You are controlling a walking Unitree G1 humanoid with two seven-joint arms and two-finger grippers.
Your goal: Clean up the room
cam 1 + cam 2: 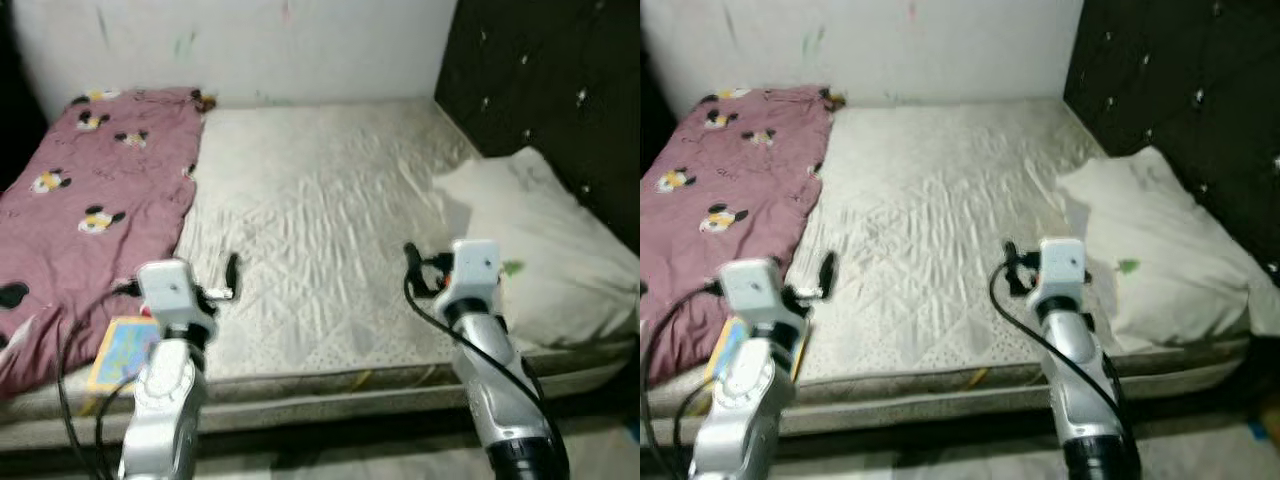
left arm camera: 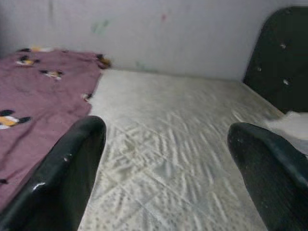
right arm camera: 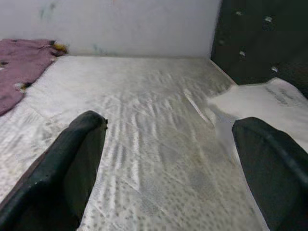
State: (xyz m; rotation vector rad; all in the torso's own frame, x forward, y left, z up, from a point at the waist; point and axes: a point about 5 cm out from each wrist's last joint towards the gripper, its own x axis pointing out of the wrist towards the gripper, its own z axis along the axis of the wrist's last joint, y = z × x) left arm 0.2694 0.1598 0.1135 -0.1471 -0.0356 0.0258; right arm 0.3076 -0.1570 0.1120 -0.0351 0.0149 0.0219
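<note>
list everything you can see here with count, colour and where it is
mattress: 1, off-white quilted, fills the middle, against the wall
blanket: 1, pink with cartoon print, on the mattress's left side
pillow: 1, white, on the mattress's right side by the headboard
headboard: 1, black tufted, right
book: 1, colourful, near left edge of the mattress, under the left arm
wall: 1, white with marks, behind
left gripper: 1, black fingers open, over the mattress
right gripper: 1, black fingers open, over the mattress

A blanket (image 1: 85, 190) lies on the mattress's (image 1: 320, 210) left, a pillow (image 1: 540, 240) on its right.
</note>
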